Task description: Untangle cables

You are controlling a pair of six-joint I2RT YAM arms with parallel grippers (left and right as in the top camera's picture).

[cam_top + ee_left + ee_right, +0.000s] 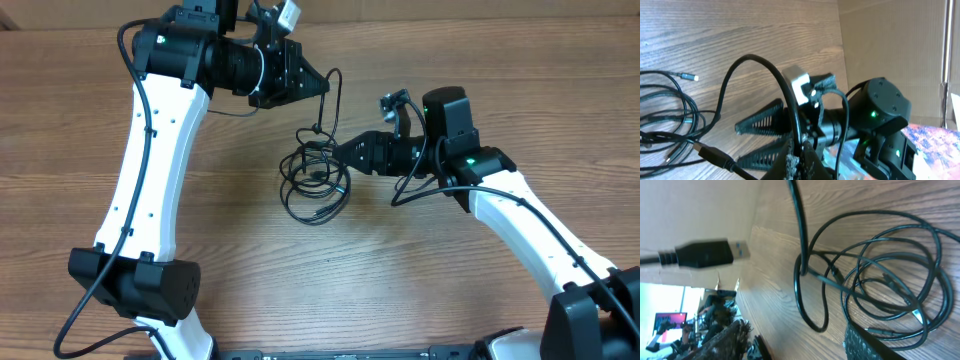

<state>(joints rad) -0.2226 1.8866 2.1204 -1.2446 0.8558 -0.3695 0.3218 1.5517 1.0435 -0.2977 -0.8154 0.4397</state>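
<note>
The cables (315, 185) lie as a loose coiled black bundle at the middle of the table. My left gripper (322, 82) is raised behind the bundle and shut on one thicker black cable (755, 59), which arcs up from the fingers (801, 162) and hangs down to the bundle. This cable's USB plug (715, 156) hangs free; it also shows in the right wrist view (707, 254). My right gripper (340, 152) is open and empty, raised at the bundle's right edge, with its fingers pointing at the coils (890, 275). One loop (810, 295) lies just ahead of the jaws (795, 335).
The wooden table (450, 290) stretches on all sides. A cardboard wall (890, 40) stands at the far edge. The right arm's own thicker wire (415, 180) hangs close behind its gripper. Both arms stand close together over the bundle.
</note>
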